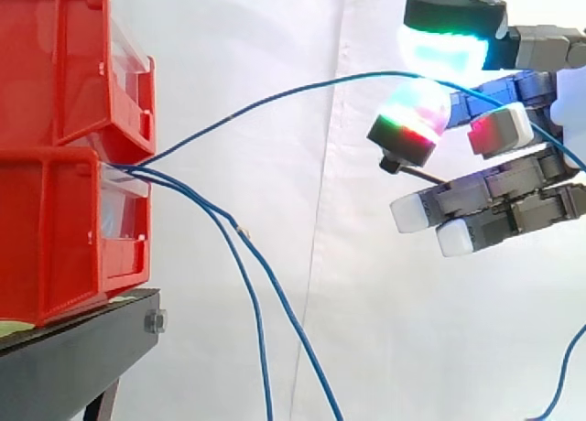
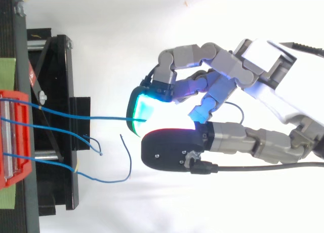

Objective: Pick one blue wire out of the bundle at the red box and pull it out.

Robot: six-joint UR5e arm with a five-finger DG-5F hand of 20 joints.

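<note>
Three blue wires come out of the gap between the stacked red bins [image 1: 64, 165]. One blue wire [image 1: 302, 87] rises to the right in an arc and runs into my hand [image 1: 540, 178]. In the top view this wire [image 2: 91, 117] stretches almost straight from the red bin [image 2: 10, 137] to the hand [image 2: 263, 66]. It is pinched between the cyan-glowing thumb pad [image 2: 144, 111] and a fingertip that glows green and red [image 1: 417, 119]. The other fingers are loosely bent with white and red pads. The hand floats well to the right of the bins.
Two more blue wires [image 1: 261, 339] [image 1: 302, 339] hang slack from the same gap; from above their loose ends [image 2: 66, 133] [image 2: 109, 182] curl beside the black stand [image 2: 50, 116]. The bins sit on that stand [image 1: 73, 357]. A white curtain is behind.
</note>
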